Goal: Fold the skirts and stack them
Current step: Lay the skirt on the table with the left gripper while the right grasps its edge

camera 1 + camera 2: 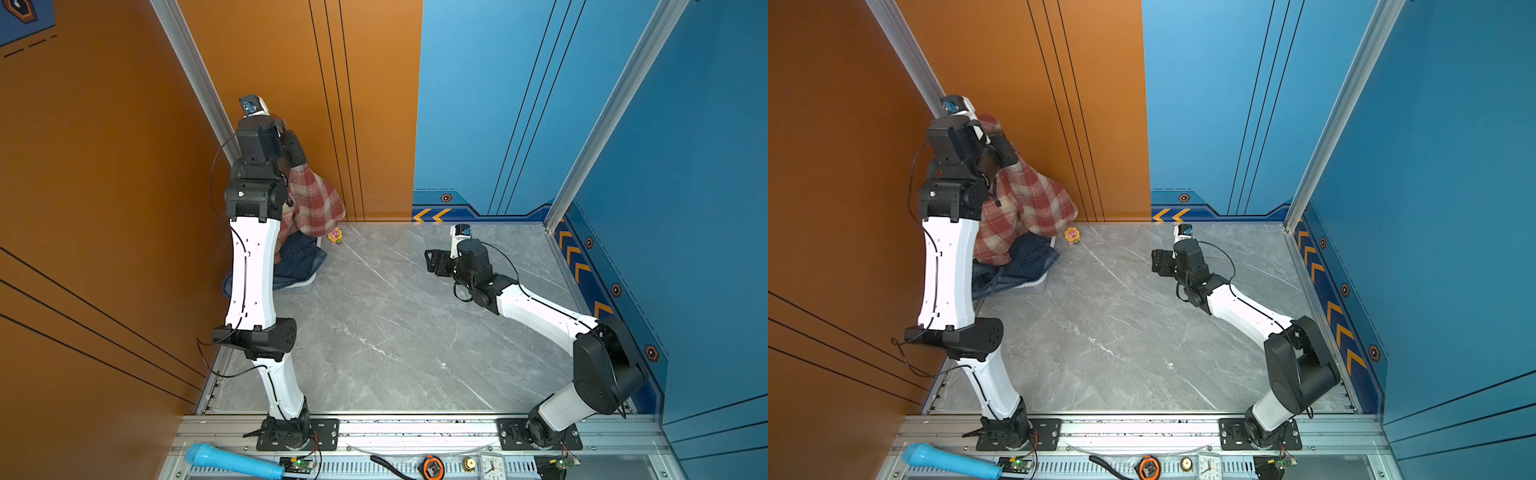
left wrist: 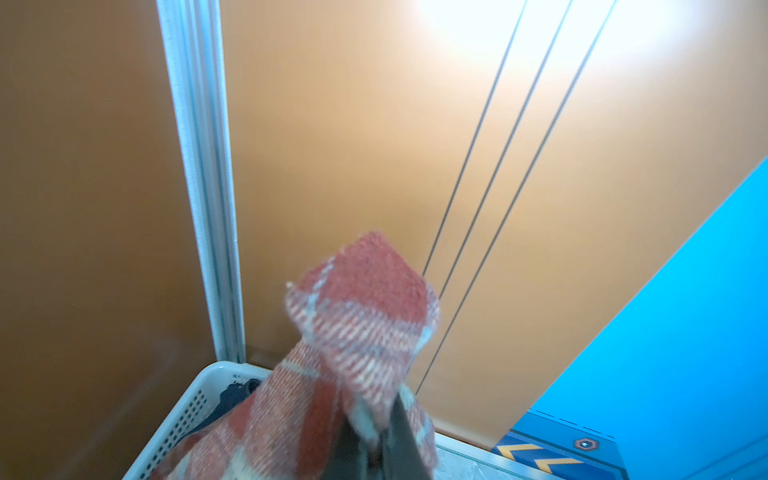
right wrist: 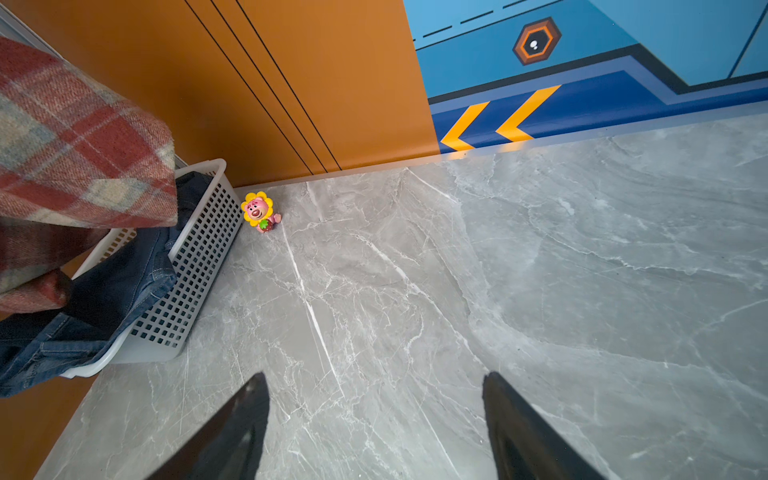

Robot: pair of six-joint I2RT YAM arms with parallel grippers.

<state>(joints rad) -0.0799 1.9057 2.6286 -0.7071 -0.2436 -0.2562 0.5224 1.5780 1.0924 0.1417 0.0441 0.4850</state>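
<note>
Nearest, along the front rail (image 1: 415, 428): a blue microphone (image 1: 232, 461), a tape measure (image 1: 433, 468), a small clock (image 1: 493, 465). Farther in, at the left back corner of the grey marble bench (image 1: 415, 332): a white perforated basket (image 3: 199, 266), with dark denim skirts (image 3: 104, 299) heaped inside and spilling over its rim. High above the basket, against the orange wall (image 1: 291, 83): the plaid skirt (image 1: 1025, 203), pinched in the left fingers (image 2: 405, 440), pressed together on a bunched fold, the rest hanging down toward the basket. Just beside the basket: a small sunflower toy (image 3: 259, 212). Over bare bench on the right: the right fingers (image 3: 232, 428), spread wide, holding nothing.
</note>
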